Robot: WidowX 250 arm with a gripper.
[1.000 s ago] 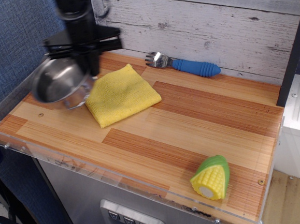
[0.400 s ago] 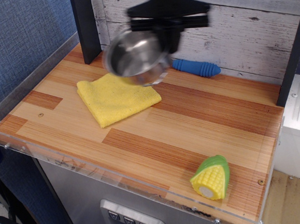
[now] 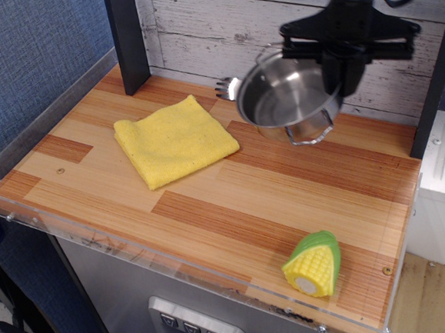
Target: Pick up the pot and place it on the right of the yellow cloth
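Wooden striped tabletop (image 3: pixel 232 189) against whitewashed planks (blue wall left); yellow cloth (image 3: pixel 176 139) flat; hand (image 3: pixel 344 76) clamped on tilted pot (image 3: pixel 282 96), hiding most of fork (image 3: pixel 227 87).

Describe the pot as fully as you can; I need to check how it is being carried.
The pot is small, shallow and round, of shiny steel, and its inside looks empty. One wire loop handle hangs at its near right side; a second shows at the back rim. It is tilted, its mouth turned toward the camera, and seems to hang above the wooden table, to the right of the yellow cloth. The gripper holds it at its right rim. It hides most of the fork behind it.
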